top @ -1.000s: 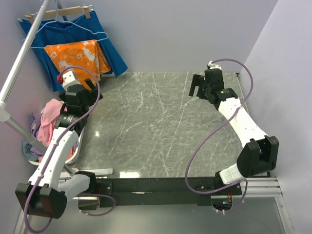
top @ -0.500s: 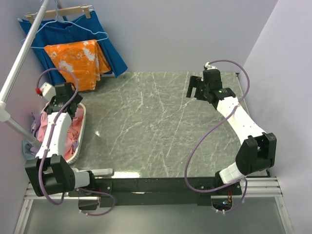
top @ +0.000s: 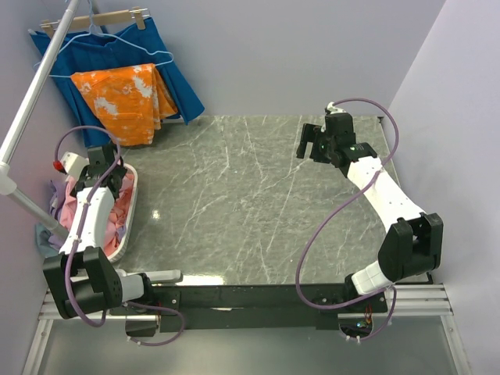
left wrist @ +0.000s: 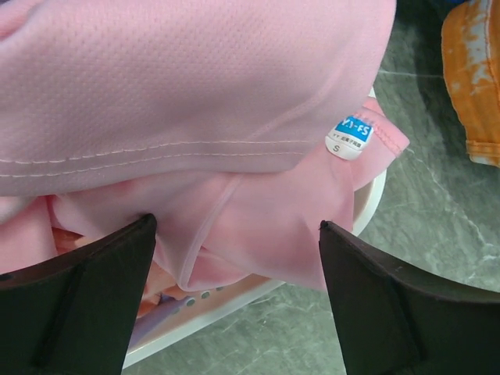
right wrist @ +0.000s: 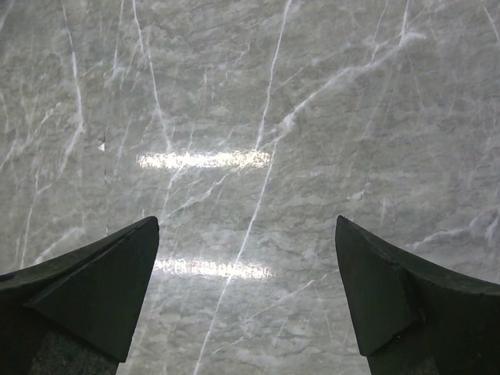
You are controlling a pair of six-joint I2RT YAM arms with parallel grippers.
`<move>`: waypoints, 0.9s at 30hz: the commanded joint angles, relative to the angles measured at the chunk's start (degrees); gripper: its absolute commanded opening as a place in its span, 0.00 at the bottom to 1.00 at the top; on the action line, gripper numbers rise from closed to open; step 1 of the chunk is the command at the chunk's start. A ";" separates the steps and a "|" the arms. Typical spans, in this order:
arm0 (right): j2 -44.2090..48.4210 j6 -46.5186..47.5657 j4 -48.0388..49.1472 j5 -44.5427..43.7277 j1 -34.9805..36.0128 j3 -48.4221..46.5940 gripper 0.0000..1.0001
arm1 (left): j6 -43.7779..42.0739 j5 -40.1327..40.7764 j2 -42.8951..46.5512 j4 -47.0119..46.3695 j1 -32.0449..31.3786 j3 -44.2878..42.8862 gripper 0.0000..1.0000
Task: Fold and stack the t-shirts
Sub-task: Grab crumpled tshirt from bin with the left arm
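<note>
In the white basket at the left edge of the table, the pink t-shirts lie bunched, a size label showing on one. The left tool hangs just above them, spread wide, pinching nothing. The right tool, likewise spread and empty, hangs over the marble table at far right.

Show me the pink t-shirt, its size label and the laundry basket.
pink t-shirt [left wrist: 195, 78], left wrist view, fabric above the seam
size label [left wrist: 349, 137], left wrist view, its middle
laundry basket [left wrist: 226, 306], left wrist view, white rim
</note>
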State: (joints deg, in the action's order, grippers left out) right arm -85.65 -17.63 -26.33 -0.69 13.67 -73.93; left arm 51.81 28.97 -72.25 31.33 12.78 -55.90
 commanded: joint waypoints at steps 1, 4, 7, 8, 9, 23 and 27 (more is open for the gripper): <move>-0.57 -0.48 0.93 0.51 0.13 -1.48 1.00 | 1.71 2.40 0.09 1.01 0.41 0.70 0.90; -0.75 -0.57 1.19 1.64 0.13 -1.30 1.00 | 2.15 1.88 0.79 0.14 0.41 2.54 0.84; -1.19 -0.57 0.93 2.18 0.13 -1.74 1.00 | 1.72 0.48 1.32 -1.62 0.32 4.83 0.73; -1.36 -0.57 0.93 2.36 0.04 -1.74 1.00 | 1.37 -0.05 1.41 -3.10 0.41 5.79 0.69; -1.54 -0.57 0.67 2.45 0.13 -1.74 1.00 | 0.14 -0.75 1.50 -4.34 0.41 6.32 0.69; -1.63 -0.65 0.66 2.71 0.13 -1.92 1.00 | -4.34 -4.88 7.55 -7.78 -0.03 4.24 0.01; -1.63 -0.74 0.75 2.62 0.13 -1.74 1.00 | -10.06 -13.13 11.16 -7.60 -0.29 -3.85 0.01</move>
State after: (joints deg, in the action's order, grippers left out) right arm -87.37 -18.17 -26.35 1.63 13.67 -73.95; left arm 47.75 23.51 -66.28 26.15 12.88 -49.67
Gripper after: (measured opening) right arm 0.996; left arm 0.023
